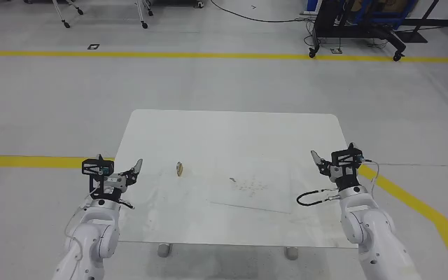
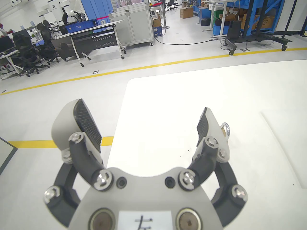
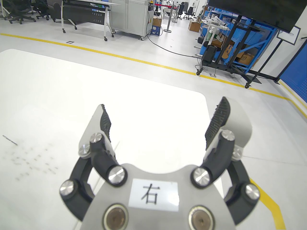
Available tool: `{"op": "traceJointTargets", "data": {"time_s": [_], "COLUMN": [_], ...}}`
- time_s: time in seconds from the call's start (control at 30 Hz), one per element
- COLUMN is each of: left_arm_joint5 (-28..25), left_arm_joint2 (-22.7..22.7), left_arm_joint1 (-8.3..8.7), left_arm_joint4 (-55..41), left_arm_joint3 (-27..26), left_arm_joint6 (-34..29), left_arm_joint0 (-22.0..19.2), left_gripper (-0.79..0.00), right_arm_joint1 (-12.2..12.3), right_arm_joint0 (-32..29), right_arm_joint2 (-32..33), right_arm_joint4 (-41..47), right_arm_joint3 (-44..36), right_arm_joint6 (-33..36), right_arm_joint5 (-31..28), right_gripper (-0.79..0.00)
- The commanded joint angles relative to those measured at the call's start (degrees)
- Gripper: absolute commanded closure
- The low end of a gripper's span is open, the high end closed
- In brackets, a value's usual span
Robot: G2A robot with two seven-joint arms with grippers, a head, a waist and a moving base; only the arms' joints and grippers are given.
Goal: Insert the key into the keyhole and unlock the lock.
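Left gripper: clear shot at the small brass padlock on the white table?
Probably yes: left gripper is open, the small brass padlock lies close beside it with only bare white table between.

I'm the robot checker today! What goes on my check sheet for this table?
Surface: white table, thin sheet on it.
Job's things: lock lying nearer the left arm; thin key lying apart from it, mid-table.
Clutter: grey scuffs beside the key.
Grippers: left gripper open at the table's left edge; right gripper open at its right edge; both hold nothing.
Cables: black loop at the right arm; floor cable beyond the table.
Surroundings: yellow floor lines, black stand.
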Motion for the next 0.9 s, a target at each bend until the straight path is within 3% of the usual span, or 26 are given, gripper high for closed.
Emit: {"op": "traceJointTargets", "data": {"time_s": [0.0, 0.2, 0.3, 0.4, 0.63, 0.87], "left_arm_joint5": [0.00, 0.00, 0.00, 0.00, 0.00, 0.00], "left_arm_joint2": [0.00, 0.00, 0.00, 0.00, 0.00, 0.00], "left_arm_joint1": [0.00, 0.00, 0.00, 0.00, 0.00, 0.00], "left_arm_joint4": [0.00, 0.00, 0.00, 0.00, 0.00, 0.00], "left_arm_joint3": [0.00, 0.00, 0.00, 0.00, 0.00, 0.00], "left_arm_joint6": [0.00, 0.00, 0.00, 0.00, 0.00, 0.00], "left_arm_joint0": [0.00, 0.00, 0.00, 0.00, 0.00, 0.00], "left_gripper": [-0.785, -0.785, -0.785, -0.785, -0.785, -0.785], "right_arm_joint1": [0.00, -0.02, -0.07, -0.13, -0.96, -1.00], "right_arm_joint0": [0.00, 0.71, 2.46, 4.87, 10.89, 11.15], "right_arm_joint2": [0.00, -0.90, -3.21, -6.44, -16.56, -16.87], "right_arm_joint4": [0.00, -0.74, -0.95, -1.73, -5.81, -5.75], "right_arm_joint3": [0.00, 0.08, 1.17, 2.89, 7.64, 7.81], "right_arm_joint6": [0.00, 0.25, 0.52, 1.24, 4.51, 4.70], "right_arm_joint5": [0.00, -1.36, -5.82, -11.43, -17.62, -17.85], "right_gripper": [-0.785, -0.785, -0.785, -0.785, -0.785, -0.785]}}
